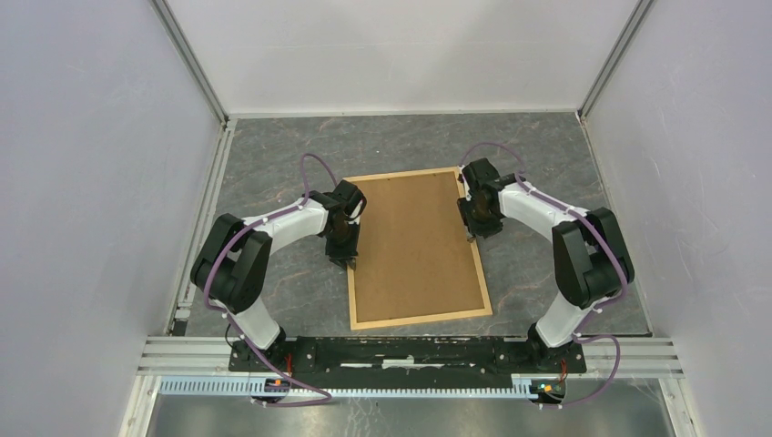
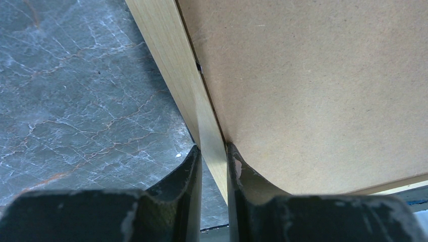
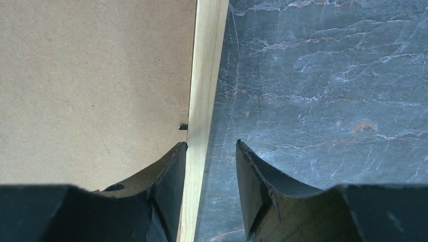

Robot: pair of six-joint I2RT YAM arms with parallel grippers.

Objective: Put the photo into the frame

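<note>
The frame [image 1: 423, 318], made of thin light wood strips, lies flat on the table with a plain brown backing board [image 1: 414, 241] filling it. The photo is hidden. My left gripper [image 1: 346, 259] is at the frame's left strip. In the left wrist view the gripper [image 2: 212, 148] is shut on that strip [image 2: 171, 60], with the board [image 2: 313, 91] to its right. My right gripper [image 1: 472, 235] is at the frame's right strip. In the right wrist view the gripper [image 3: 211, 146] is open astride the strip [image 3: 206, 75]: the left finger touches it and the right finger stands apart.
The tabletop is dark grey marble-patterned [image 1: 273, 164], with white walls at the back and on both sides. An aluminium rail [image 1: 410, 350] with the arm bases runs along the near edge. Small black retaining tabs sit at the board's edges [image 2: 198, 65] [image 3: 182, 127].
</note>
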